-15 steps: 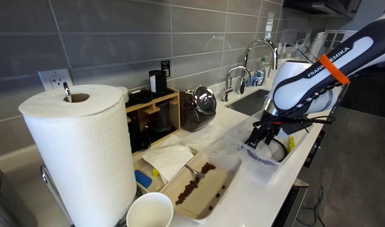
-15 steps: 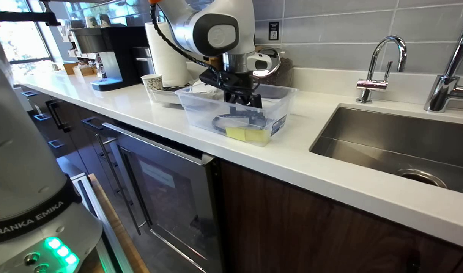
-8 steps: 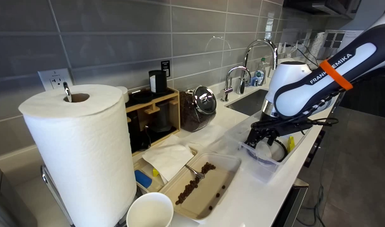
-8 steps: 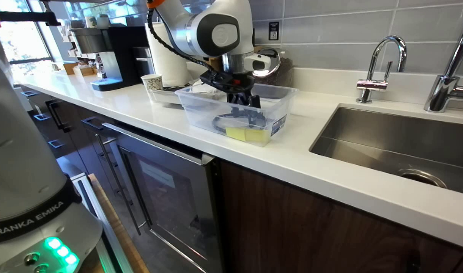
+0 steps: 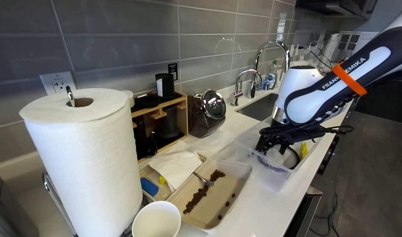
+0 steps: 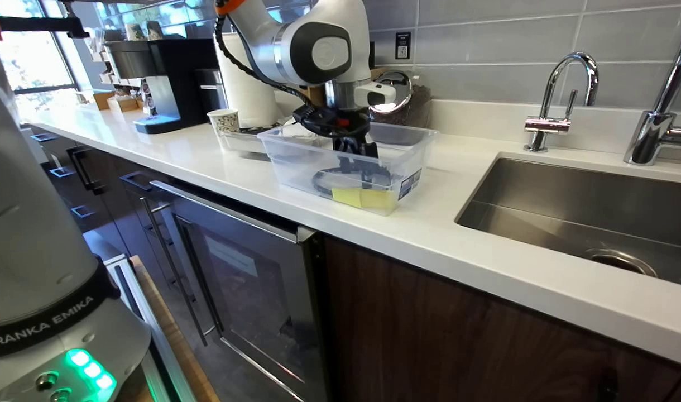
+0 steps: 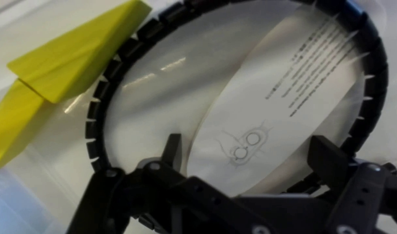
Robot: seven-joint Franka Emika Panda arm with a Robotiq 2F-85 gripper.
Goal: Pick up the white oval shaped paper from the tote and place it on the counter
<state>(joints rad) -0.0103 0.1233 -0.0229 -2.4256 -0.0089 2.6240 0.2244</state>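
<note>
The white oval shaped paper (image 7: 237, 130), with printed lines and a small drawing, lies inside a black segmented ring in the wrist view. It also shows in an exterior view (image 5: 274, 156). The tote appears as a clear plastic bin in both exterior views (image 5: 280, 184) (image 6: 296, 164). My gripper (image 7: 246, 143) is open and reaches down into the tote, also in both exterior views (image 5: 272, 148) (image 6: 360, 167). Its fingers stand on either side of the paper's near end; contact cannot be told. The white counter (image 5: 250, 214) bears the tote and also shows in an exterior view (image 6: 446, 240).
The black ring (image 7: 99, 123) surrounds the paper. Yellow blocks (image 7: 68, 58) lie beside it in the tote. A sink (image 6: 586, 212) is beside the tote. A beige tray (image 5: 217, 204), a glass jar (image 5: 201, 121), a paper-towel roll (image 5: 82, 164) and a cup (image 5: 156, 219) stand nearby.
The hand has stayed in about the same place in both exterior views, and its tilt has changed a little. The gripper stays open inside the tote. The paper and blocks have not visibly moved.
</note>
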